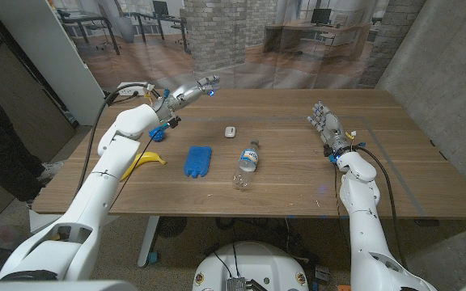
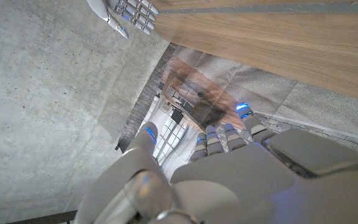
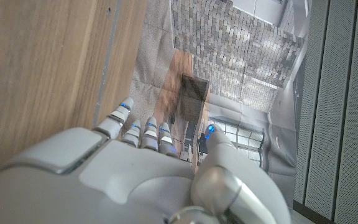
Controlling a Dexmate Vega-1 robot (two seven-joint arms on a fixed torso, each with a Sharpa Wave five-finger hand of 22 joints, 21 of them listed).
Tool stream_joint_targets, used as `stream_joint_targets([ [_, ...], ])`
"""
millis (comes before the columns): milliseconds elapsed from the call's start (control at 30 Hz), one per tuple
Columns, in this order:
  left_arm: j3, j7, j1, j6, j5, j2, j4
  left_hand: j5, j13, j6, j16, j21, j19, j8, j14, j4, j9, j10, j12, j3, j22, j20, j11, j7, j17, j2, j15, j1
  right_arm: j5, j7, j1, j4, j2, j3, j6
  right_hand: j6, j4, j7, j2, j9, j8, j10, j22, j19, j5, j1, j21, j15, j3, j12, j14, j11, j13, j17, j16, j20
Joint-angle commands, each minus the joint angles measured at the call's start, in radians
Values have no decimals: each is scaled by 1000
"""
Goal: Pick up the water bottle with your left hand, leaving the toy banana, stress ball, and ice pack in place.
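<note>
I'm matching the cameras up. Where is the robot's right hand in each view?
Head view: right hand at the right side of the table, fingers apart.
Left wrist view: small and far off, between the table edge and the grey wall.
Right wrist view: close up, seen from its back.
Shared landmark: the wooden table.

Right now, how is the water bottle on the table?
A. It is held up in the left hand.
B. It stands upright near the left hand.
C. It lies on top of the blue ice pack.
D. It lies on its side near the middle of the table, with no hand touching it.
D: the water bottle lies on its side mid-table, right of the ice pack, while the left hand is raised far from it with fingers apart.
</note>
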Motion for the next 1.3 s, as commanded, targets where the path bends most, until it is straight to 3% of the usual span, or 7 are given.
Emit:
stream_joint_targets([
  [33,20,-66,-29,-7,29,38,-29,-2,5,4,-1,-4,3,2,-2,-8,2,-3,2,3,4,-3,-11,-1,3,2,-8,14,9,-4,-8,-15,2,-3,11,10,-6,2,1,3,6,8,3,7,1,8,6,7,1,4,0,2,3,4,8,2],
  [1300,113,-222,-164,-81,126,98,-38,-6,5,15,1,-21,21,5,10,-61,2,14,6,4,4,-6,-24,-10,3,-11,-16,60,29,-21,-14,5,6,0,41,18,-12,3,3,4,6,14,3,6,0,7,6,8,-5,4,1,3,3,5,8,5],
])
